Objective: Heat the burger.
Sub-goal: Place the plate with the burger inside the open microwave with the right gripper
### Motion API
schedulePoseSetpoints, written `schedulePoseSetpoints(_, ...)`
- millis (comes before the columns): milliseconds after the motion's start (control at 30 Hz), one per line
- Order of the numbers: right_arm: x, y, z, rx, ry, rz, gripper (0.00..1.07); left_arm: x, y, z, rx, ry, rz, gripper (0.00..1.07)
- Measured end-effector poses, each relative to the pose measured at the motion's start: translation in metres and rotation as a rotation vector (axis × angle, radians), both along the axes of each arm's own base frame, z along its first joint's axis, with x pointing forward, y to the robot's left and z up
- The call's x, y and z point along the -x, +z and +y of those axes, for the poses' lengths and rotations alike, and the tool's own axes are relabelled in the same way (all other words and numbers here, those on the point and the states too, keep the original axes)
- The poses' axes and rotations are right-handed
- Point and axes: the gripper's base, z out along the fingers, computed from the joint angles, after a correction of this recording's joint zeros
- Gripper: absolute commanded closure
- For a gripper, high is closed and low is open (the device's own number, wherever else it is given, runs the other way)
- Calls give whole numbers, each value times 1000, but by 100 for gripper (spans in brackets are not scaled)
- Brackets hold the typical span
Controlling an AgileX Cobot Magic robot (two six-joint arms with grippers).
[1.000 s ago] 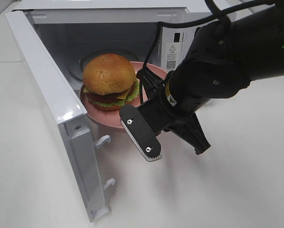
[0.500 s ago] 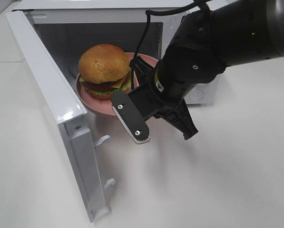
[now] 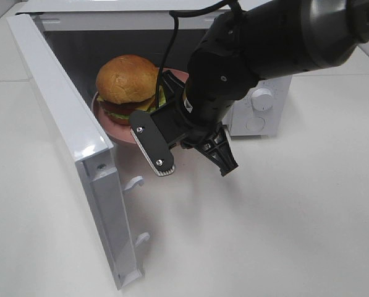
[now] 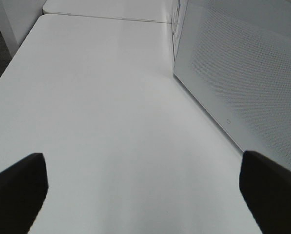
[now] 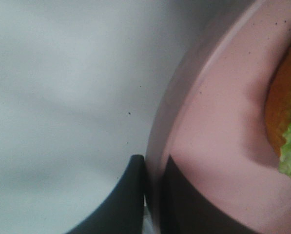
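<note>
The burger (image 3: 127, 79), a tan bun over green and yellow filling, sits on a round pink plate (image 3: 109, 125) at the mouth of the open microwave (image 3: 258, 102). My right gripper (image 3: 167, 88) is shut on the plate's right rim. In the right wrist view its fingers (image 5: 130, 195) clamp the pink plate (image 5: 218, 126) from both sides, and the edge of the burger (image 5: 287, 112) shows beyond. My left gripper (image 4: 145, 195) is open over bare table, holding nothing. It does not show in the exterior view.
The microwave door (image 3: 60, 124) swings out to the left, toward the table's front, with its latch hooks (image 3: 135, 182) sticking out. The left wrist view shows the door's perforated face (image 4: 242, 73). White table (image 3: 283, 235) spreads in front and to the right.
My right arm has carried the plate and burger leftward and deeper into the microwave's opening. The left gripper has stayed open and still.
</note>
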Motion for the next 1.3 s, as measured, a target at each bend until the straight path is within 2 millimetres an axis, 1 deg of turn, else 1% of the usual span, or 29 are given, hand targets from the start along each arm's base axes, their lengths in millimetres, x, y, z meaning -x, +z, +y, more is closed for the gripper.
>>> schedulePoseSetpoints(233, -8, -4, 6, 9, -28, 21, 107, 0, 0, 0, 0, 0, 0, 6)
schedulePoseSetpoints(300, -14, 1, 13, -2, -37, 10, 107, 0, 0, 0, 0, 0, 0, 6)
schedulePoseSetpoints(400, -16, 3, 15, -9, -37, 3, 107, 0, 0, 0, 0, 0, 0, 6)
schedulePoseSetpoints(467, -24, 8, 21, -28, -42, -15, 107, 0, 0, 0, 0, 0, 0, 6)
schedulePoseSetpoints(633, -32, 13, 29, -42, -54, -26, 107, 0, 0, 0, 0, 0, 0, 6)
schedulePoseSetpoints(1100, -44, 10, 43, -59, -59, -17, 107, 0, 0, 0, 0, 0, 0, 6)
schedulePoseSetpoints(1300, -54, 2, 47, -57, -80, -4, 107, 0, 0, 0, 0, 0, 0, 6)
